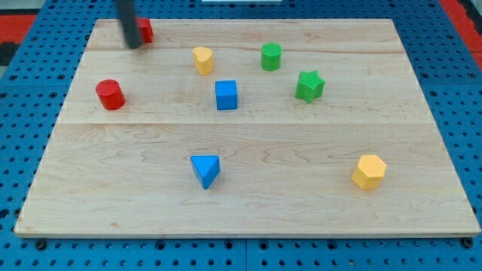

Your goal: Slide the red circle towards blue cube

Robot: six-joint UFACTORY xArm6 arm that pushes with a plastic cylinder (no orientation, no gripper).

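Eight small matte blocks lie on a pale, wood-grained bench [248, 188] over blue pegboard [30, 90]. Red circle [110, 94], a short cylinder: view's left, well apart from blue cube [226, 95] at centre. Red block [144, 30], shape unclear: top left, partly behind my rod [133, 44], on its right. Yellow block [202, 59], green cylinder [271, 56], green star [309, 85]: upper middle. Blue triangle [205, 170], yellow hexagon [368, 172]: bottom. Jaws: none fitted, only a plain dark rod.
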